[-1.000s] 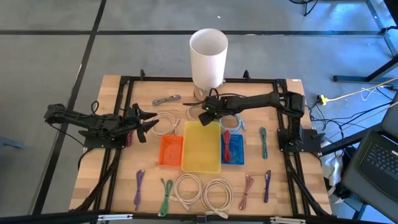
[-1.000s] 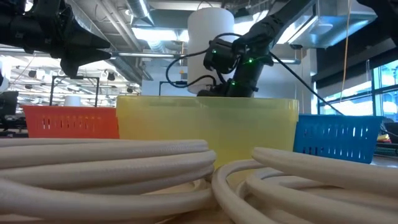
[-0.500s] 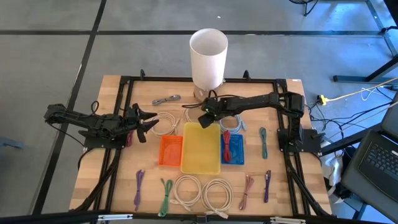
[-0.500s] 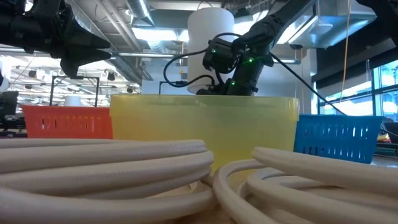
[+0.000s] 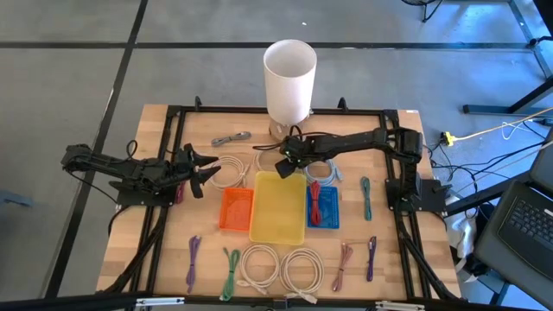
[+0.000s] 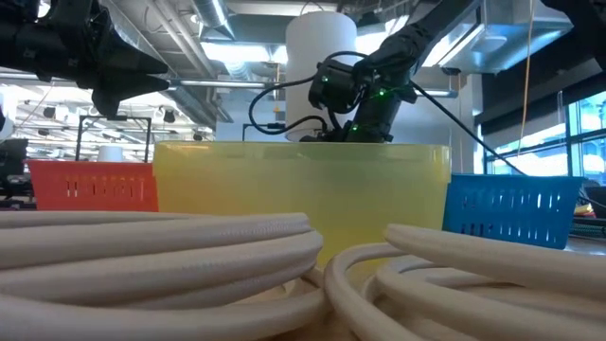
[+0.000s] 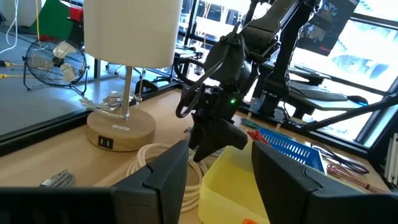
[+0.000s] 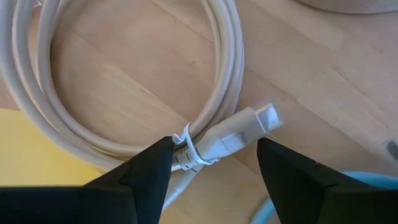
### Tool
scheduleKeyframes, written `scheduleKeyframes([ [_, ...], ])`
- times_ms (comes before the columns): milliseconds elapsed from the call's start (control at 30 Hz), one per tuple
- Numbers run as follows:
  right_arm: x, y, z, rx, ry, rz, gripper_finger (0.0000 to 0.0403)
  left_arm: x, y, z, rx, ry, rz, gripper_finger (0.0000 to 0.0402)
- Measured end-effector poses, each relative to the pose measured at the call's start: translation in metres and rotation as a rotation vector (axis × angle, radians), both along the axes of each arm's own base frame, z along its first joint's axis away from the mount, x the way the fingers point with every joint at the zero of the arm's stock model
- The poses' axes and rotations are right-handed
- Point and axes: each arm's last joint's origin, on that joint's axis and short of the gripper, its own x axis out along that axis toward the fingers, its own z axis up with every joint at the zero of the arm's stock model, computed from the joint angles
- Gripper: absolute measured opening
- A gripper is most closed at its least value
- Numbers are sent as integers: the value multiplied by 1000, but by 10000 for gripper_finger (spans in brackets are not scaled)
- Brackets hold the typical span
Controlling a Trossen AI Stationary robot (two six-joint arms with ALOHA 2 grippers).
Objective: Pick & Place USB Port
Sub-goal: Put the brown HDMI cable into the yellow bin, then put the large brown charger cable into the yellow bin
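A lamp with a white shade (image 5: 289, 69) stands at the far edge. Its wooden base (image 7: 121, 132) has USB ports in its side. My right gripper (image 5: 283, 164) is open and reaches from the right, low over a coiled white cable (image 8: 124, 134). Its fingers stand on either side of the cable's USB plug (image 8: 249, 127), just beyond the yellow bin (image 5: 278, 207). The coil lies flat on the table. My left gripper (image 5: 206, 171) is open and hangs above the table's left side, pointing at the lamp base and the right arm. My right gripper (image 8: 214, 149) comes slanting down from the far right. One finger (image 7: 211, 140) stands at the yellow bin's far rim (image 7: 227, 163), and the bin rests on the table. Whether the fingers touch the white cable or its plug, I cannot tell.
An orange bin (image 5: 236, 209) sits left of the yellow one, and a blue bin (image 5: 324, 207) holding a red cable sits right of it. Two white coils (image 5: 281, 266) and several coloured cables lie along the near edge. A grey bundled cable (image 5: 231, 137) lies left of the lamp.
The yellow bin has slid a little toward the table's left and near edges, and the orange bin beside it has shifted left with it. My right gripper has crept the same way at the bin's far rim. Its fingers have stayed open.
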Motion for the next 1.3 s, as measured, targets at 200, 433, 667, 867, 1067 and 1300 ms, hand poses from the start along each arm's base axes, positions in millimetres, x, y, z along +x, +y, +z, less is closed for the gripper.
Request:
scheduleKeyframes([
  [200,1,0,0,9,-10,-20,138,0,0,0,-1,0,0,171],
  [433,1,-1,3,-19,-17,-8,11,0,0,0,0,0,0,171],
  [667,3,-2,3,-84,-18,-11,2,0,0,0,0,-1,0,171],
  [867,11,-4,14,-117,-27,19,1,0,0,0,0,0,0,171],
  [1067,23,3,39,-177,-15,49,1,0,0,0,0,0,-1,171],
  [1300,22,6,50,-151,37,15,13,0,0,0,-1,0,-1,171],
])
